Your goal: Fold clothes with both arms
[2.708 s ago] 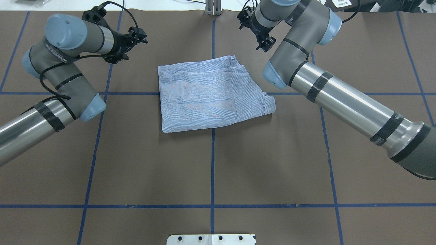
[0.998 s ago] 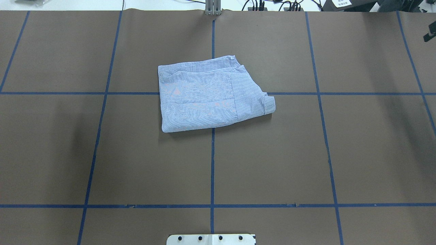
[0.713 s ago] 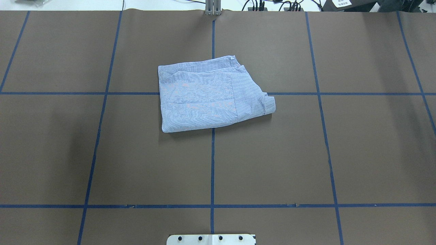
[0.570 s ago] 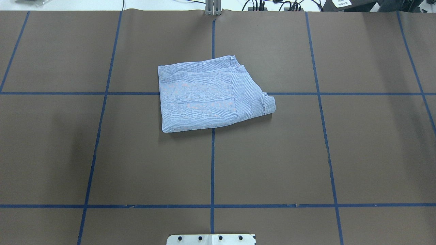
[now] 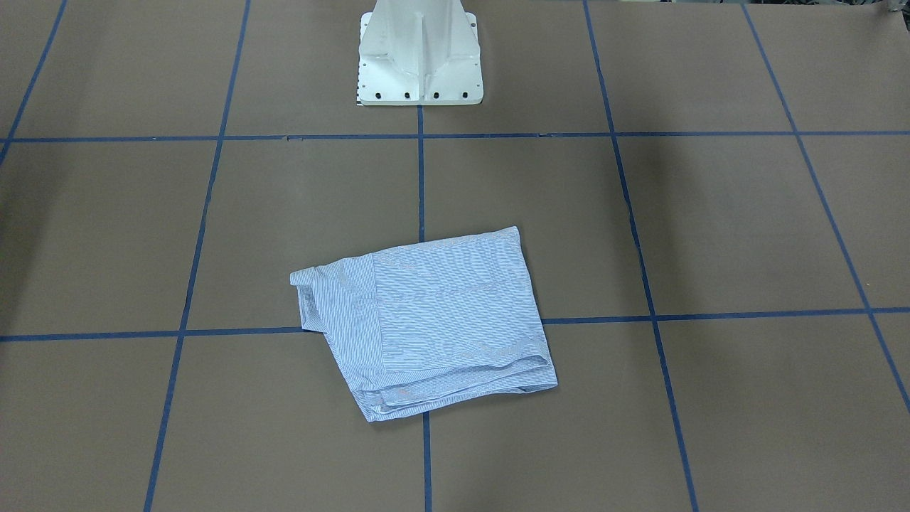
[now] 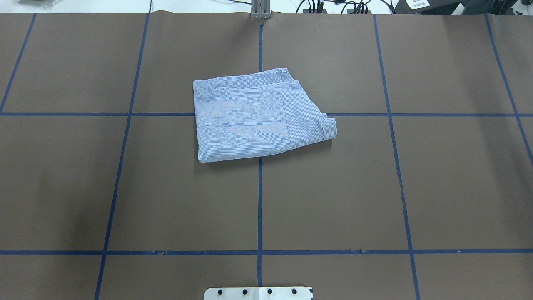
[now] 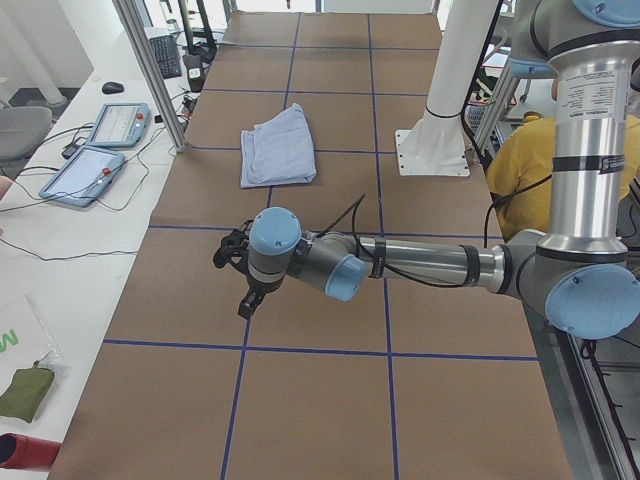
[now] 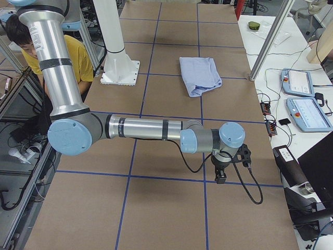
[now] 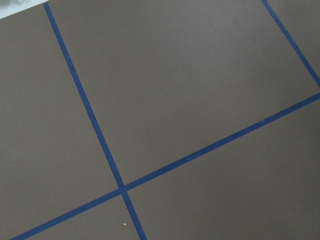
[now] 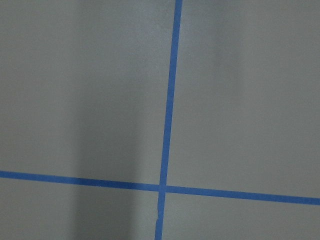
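1. The left gripper [image 7: 245, 302] shows only in a side camera, so I cannot tell how far its fingers are parted. It points down over the table's left end.
2. The right gripper [image 8: 220, 176] is the same story at the right end. I cannot judge its fingers.
3. Both of my wrist cameras give only the brown table cover [image 6: 333, 187] and crossing blue tape lines [image 9: 97, 135].
4. Each arm is held raised above the table, well apart from the shirt [image 6: 250, 118].
5. The shirt sits folded into a compact striped bundle mid-table, across a tape crossing, with a cuff poking out toward the robot's right.
6. The white pedestal [image 5: 418, 64] stands behind it.
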Controlling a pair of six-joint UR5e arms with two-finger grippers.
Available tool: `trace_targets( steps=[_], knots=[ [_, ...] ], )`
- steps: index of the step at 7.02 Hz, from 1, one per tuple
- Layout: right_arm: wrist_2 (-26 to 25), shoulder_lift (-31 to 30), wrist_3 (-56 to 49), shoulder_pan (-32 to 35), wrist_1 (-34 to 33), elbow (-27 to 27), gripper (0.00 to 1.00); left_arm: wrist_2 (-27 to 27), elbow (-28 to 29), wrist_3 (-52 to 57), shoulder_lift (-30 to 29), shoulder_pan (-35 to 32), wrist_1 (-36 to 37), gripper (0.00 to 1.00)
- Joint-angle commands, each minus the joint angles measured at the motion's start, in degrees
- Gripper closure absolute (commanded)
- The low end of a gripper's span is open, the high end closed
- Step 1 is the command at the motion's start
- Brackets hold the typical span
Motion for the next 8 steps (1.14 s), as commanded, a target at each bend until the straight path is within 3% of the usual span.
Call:
trace_targets(
  steps=[1,2,5,8],
  knots=[
    [-0.28,-0.29,-0.21,0.08,0.02,0.91,0.00,1.20,-0.25,-0.51,-0.29,0.02,0.13,0.01],
    [-0.19,-0.02,-0.30,-0.01,-0.50,1.00,0.00,4.86,0.36,-1.47,-2.39,0.20,0.66,0.01],
    [-0.19,-1.68,-0.39,-1.59,-4.53,4.23,0.00,5.16,0.19,-2.27,-7.24,0.38,12.58,0.01],
    [-0.19,-7.13,-1.18,-2.30,-5.17,10.83,0.00,5.42,8.08,-4.12,-10.94,1.07,10.00,0.01]
  ],
)
